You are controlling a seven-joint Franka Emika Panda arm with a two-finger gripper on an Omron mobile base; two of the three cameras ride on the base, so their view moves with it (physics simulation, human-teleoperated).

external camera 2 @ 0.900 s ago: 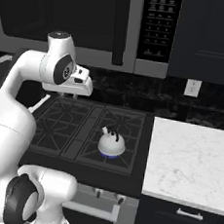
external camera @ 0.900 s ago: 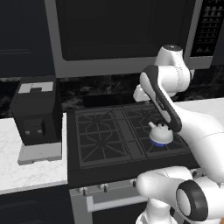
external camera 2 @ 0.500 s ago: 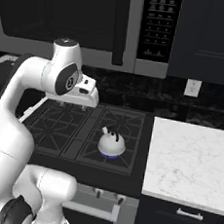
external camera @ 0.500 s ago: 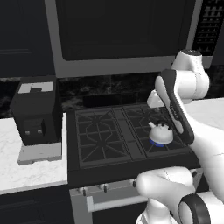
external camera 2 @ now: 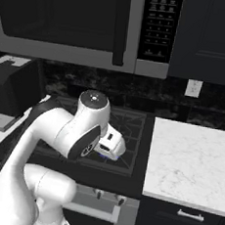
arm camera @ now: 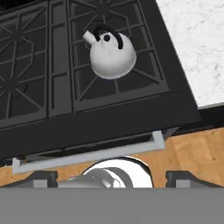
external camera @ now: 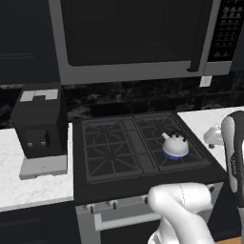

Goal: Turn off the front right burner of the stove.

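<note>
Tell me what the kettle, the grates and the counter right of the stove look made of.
Kettle: probably polished metal, pale silver with soft shading, with a black handle and knob. Grates: likely cast iron, matte black bars without shine. Counter: looks like marble or a similar stone, white with faint grey veining, smooth.

One stove with four grate squares, one kettle, one microwave, one coffee machine.

black stove, white kettle on front right burner
</note>
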